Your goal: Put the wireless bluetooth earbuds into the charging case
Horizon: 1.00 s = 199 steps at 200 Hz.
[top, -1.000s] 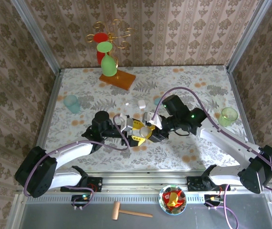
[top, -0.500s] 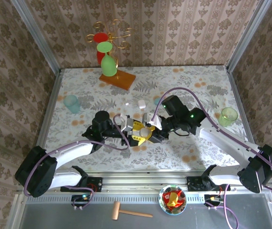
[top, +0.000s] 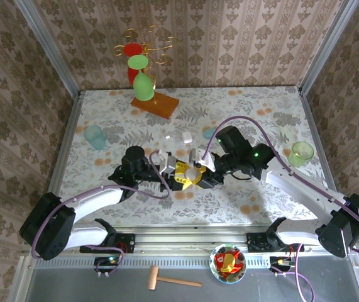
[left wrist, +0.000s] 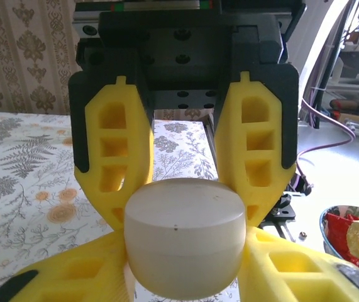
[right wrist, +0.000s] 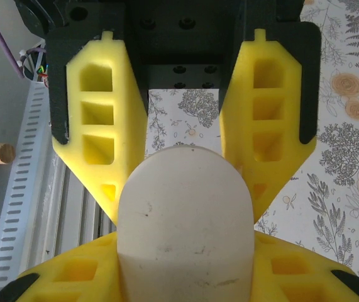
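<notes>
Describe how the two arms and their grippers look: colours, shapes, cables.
The left arm and right arm have white links and bulky black joints; a purple cable runs along each. The left gripper and right gripper have black bodies and yellow fingers with rectangular cut-outs.

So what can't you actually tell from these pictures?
What is inside the white case: both wrist views, its own shell hides it.
The case from above: top view, the yellow jaws cover part of it.
White specks on the table: top view, too small to identify.
</notes>
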Each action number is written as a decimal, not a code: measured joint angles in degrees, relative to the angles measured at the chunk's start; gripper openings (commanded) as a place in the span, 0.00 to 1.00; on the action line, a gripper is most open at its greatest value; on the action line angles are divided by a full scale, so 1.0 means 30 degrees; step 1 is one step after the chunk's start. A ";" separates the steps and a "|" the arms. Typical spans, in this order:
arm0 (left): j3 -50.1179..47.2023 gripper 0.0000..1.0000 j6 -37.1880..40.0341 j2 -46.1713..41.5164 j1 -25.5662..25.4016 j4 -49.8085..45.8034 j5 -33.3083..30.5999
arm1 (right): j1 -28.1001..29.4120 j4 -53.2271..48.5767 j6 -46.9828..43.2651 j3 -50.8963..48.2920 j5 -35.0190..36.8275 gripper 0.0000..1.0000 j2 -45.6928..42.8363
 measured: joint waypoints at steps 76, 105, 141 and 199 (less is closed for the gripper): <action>0.0007 0.26 0.0015 0.0197 0.0015 0.0073 0.0007 | -0.0386 0.0889 0.0765 -0.0699 -0.0051 0.51 -0.0510; 0.0007 0.26 0.0015 0.0197 0.0036 0.0087 -0.0080 | -0.0721 0.1275 0.1275 -0.0882 -0.0160 0.52 -0.0954; 0.0007 0.25 0.0022 0.0197 0.0182 0.0087 -0.0160 | -0.0925 0.1617 0.1749 -0.0969 -0.0197 0.52 -0.1035; 0.0007 0.24 0.0022 0.0197 0.0393 0.0007 -0.0299 | -0.1537 0.2237 0.2390 -0.1217 -0.0277 0.52 -0.1596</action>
